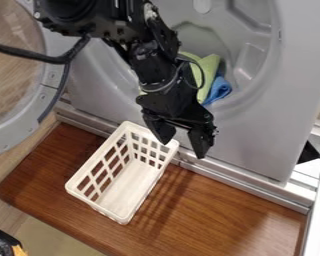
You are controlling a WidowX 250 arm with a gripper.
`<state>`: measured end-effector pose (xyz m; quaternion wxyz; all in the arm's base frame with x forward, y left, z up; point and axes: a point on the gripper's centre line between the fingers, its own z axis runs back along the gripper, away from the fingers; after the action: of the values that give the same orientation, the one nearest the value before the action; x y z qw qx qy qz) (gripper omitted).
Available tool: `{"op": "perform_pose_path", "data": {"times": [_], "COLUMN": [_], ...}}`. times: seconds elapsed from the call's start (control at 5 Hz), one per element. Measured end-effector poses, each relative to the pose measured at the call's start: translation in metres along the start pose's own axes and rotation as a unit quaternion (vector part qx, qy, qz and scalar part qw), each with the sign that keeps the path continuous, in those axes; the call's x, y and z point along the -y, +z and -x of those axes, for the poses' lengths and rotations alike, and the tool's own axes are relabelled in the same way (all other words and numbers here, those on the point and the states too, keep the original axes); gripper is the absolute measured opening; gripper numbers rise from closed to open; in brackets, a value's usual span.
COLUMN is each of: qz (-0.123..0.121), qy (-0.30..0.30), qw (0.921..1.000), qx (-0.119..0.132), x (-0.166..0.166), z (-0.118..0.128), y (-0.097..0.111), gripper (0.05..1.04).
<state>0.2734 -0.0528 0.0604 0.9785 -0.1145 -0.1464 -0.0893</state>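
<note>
A white lattice basket (130,186) stands upright on wood-grained board (209,212), long axis slanting lower left to upper right. Near its upper end, the gripper (183,139) spreads 2 fingers (201,143) apart, empty. Crumpled green cloth (210,65) and blue cloth (219,89) lie behind.

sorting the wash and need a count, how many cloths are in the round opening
2 in sight: a green cloth, partly behind the arm, and a blue cloth at its lower right. More may be hidden behind the arm.
</note>
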Motion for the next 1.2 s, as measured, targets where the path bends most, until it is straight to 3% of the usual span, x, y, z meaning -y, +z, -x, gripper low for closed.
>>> {"op": "perform_pose_path", "data": {"times": [0.2, 0.4, 0.6, 1.0, 1.2], "qz": [0.001, -0.015, -0.028, -0.066, -0.071], "qy": [0.006, 0.034, 0.046, 0.092, 0.102], "qw": [0.9999, 0.9993, 0.9983, 0.9929, 0.992], "qx": [-0.012, -0.003, 0.019, 0.034, 0.022], "x": [-0.001, -0.016, -0.033, -0.068, -0.079], "z": [0.004, -0.004, -0.026, -0.061, -0.069], "y": [-0.005, 0.002, 0.017, 0.023, 0.01], "gripper": [1.001, 1.001, 1.001, 1.001, 1.001]}}
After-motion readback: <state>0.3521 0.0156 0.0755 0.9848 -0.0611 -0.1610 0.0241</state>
